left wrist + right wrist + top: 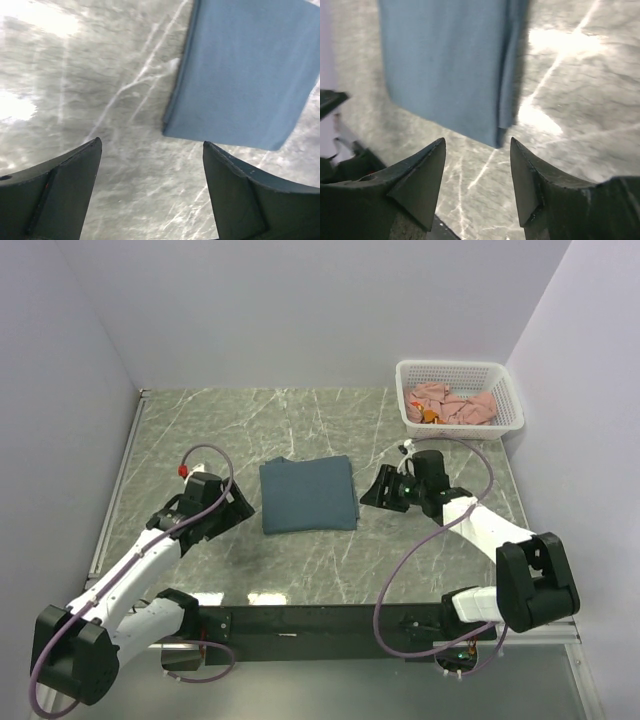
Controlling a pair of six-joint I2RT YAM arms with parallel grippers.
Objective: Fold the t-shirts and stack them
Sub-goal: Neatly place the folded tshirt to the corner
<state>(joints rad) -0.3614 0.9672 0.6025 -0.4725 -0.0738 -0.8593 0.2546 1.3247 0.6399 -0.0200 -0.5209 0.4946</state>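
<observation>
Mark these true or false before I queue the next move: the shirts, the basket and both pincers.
1. The blue t-shirt lies folded on the table. True.
2. The left pincer grips the blue t-shirt. False: it is open and empty, beside the shirt.
3. The pink t-shirts sit in the basket. True.
4. A pink t-shirt is stacked on the blue one. False: nothing lies on it.
5. The right pincer is open. True.

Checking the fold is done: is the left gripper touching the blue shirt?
Apart. Top view shows bare table between the left gripper and the blue shirt's edge.
</observation>
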